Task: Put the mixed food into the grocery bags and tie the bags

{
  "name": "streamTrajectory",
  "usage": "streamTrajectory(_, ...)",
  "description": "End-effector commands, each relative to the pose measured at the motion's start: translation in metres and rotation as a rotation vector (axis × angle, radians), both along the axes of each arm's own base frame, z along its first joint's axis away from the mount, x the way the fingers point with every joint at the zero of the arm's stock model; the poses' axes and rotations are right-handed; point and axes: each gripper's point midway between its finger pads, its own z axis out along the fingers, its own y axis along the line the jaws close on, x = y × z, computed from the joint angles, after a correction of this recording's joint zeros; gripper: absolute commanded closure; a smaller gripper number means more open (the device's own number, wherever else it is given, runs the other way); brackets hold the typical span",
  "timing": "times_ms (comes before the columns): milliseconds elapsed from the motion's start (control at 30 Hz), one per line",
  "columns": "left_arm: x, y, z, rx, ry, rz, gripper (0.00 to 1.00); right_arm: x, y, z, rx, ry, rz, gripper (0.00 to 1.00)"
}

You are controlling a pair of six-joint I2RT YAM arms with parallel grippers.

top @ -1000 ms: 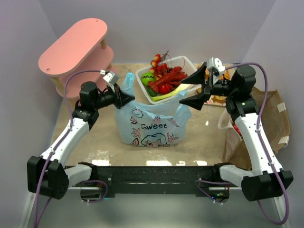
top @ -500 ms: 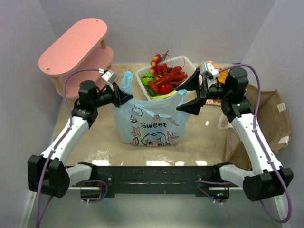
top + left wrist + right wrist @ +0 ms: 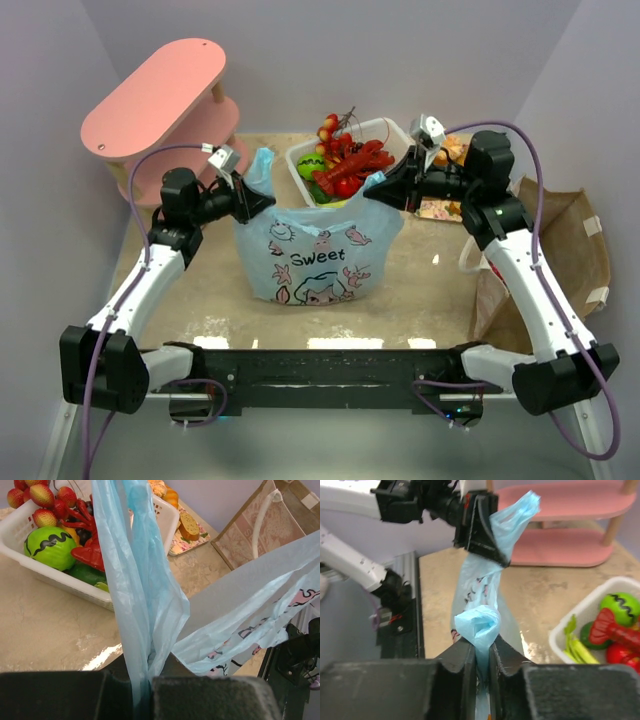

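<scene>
The thin light-blue plastic bag with cartoon print [image 3: 315, 255] stands on the beige tabletop [image 3: 200, 300] between the two arms, just in front of the white rectangular plastic basket [image 3: 392, 128] that holds the mixed toy food [image 3: 350, 165], a red lobster [image 3: 358, 158] among it. The left gripper [image 3: 252, 203] is pressed together on the bag's left handle [image 3: 127, 580] and the right gripper [image 3: 382, 186] pinches the bunched right handle [image 3: 479, 625], the bag's top drawn taut between them. The stiff brown paper bag with white handles [image 3: 560, 235] lies at the table's right edge, beside the right arm.
</scene>
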Motion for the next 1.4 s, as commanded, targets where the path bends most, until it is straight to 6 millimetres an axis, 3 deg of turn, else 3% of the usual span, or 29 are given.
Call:
streamTrajectory(0, 0.003, 0.006, -0.004, 0.033, -0.028, 0.013, 1.00, 0.004, -0.012, 0.060, 0.090, -0.096, -0.172, 0.90)
streamTrajectory(100, 0.002, 0.007, -0.002, 0.046, -0.052, 0.013, 1.00, 0.003, -0.011, 0.059, 0.093, -0.100, -0.162, 0.90)
streamTrajectory(233, -0.006, -0.003, 0.016, 0.029, -0.126, -0.043, 1.00, -0.001, 0.001, 0.042, 0.059, -0.085, -0.064, 0.94)
streamTrajectory(333, -0.013, -0.023, 0.025, 0.057, -0.157, -0.094, 1.00, 0.001, 0.021, 0.021, 0.014, -0.052, -0.004, 0.99)
streamTrajectory(467, -0.034, -0.067, 0.025, 0.098, -0.177, -0.239, 1.00, -0.003, 0.051, -0.002, -0.032, 0.000, 0.091, 1.00)
streamTrajectory(700, -0.053, -0.097, 0.020, 0.106, -0.140, -0.440, 1.00, -0.004, 0.076, -0.017, -0.094, -0.017, 0.191, 1.00)
streamTrajectory(933, -0.067, -0.112, 0.009, 0.111, -0.099, -0.564, 1.00, -0.015, 0.084, -0.018, -0.077, -0.023, 0.261, 1.00)
streamTrajectory(1233, -0.080, -0.119, 0.004, 0.122, -0.118, -0.623, 0.99, -0.005, 0.094, -0.021, -0.052, 0.028, 0.271, 1.00)
streamTrajectory(1267, -0.080, -0.118, 0.001, 0.126, -0.124, -0.615, 0.84, -0.001, 0.096, -0.022, -0.047, 0.027, 0.267, 1.00)
streamTrajectory(1367, -0.082, -0.114, 0.003, 0.134, -0.149, -0.605, 0.61, 0.002, 0.098, -0.023, -0.037, 0.036, 0.261, 1.00)
